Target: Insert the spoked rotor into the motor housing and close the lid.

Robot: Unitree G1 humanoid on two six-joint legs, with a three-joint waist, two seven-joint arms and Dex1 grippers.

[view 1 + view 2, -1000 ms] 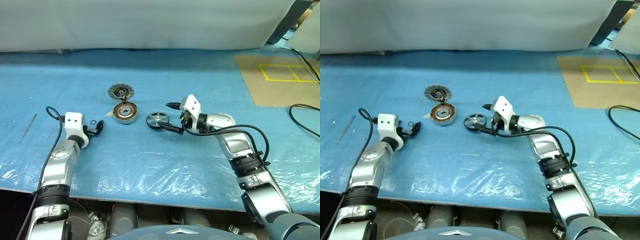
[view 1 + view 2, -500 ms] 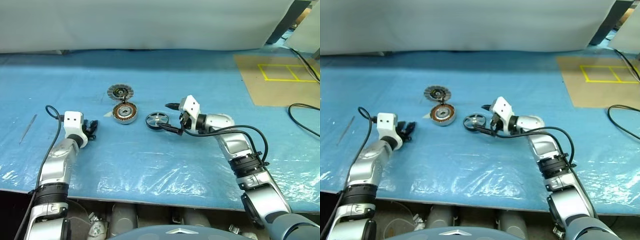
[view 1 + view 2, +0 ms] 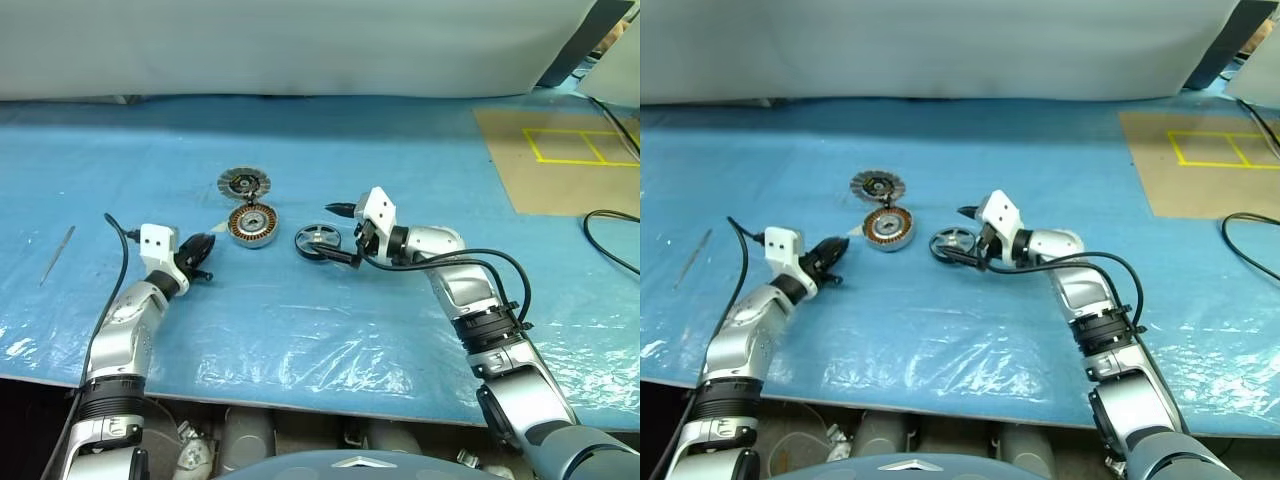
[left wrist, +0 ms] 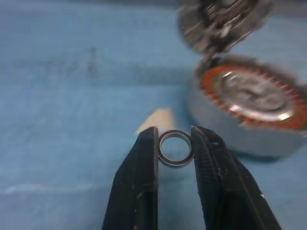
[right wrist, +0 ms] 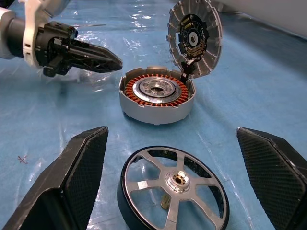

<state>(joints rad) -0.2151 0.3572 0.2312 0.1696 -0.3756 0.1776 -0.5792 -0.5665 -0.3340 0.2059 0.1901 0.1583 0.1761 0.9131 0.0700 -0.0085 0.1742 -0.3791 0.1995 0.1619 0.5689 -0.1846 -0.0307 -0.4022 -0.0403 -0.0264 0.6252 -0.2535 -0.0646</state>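
Note:
The motor housing [image 3: 251, 224] lies on the blue sheet with its copper windings facing up. The lid [image 3: 243, 183] sits just behind it; in the right wrist view the lid [image 5: 194, 38] stands tilted open at the rim of the housing [image 5: 156, 91]. The spoked rotor [image 5: 175, 184] lies flat to the right of the housing. My right gripper [image 3: 337, 236] is open, one finger on each side of the rotor, apart from it. My left gripper [image 3: 200, 247] is to the left of the housing, shut on a small metal ring [image 4: 176, 164] held between its fingertips.
A scrap of white paper [image 4: 156, 120] lies by the housing. A thin metal tool [image 3: 57, 255] rests at the far left. A brown board with yellow tape [image 3: 560, 160] and a black cable [image 3: 610, 225] are at the right. The table's front edge runs near my arms.
My left gripper has shut on the small ring that lay on the sheet, lifted it and swung right toward the housing. The right arm has not moved.

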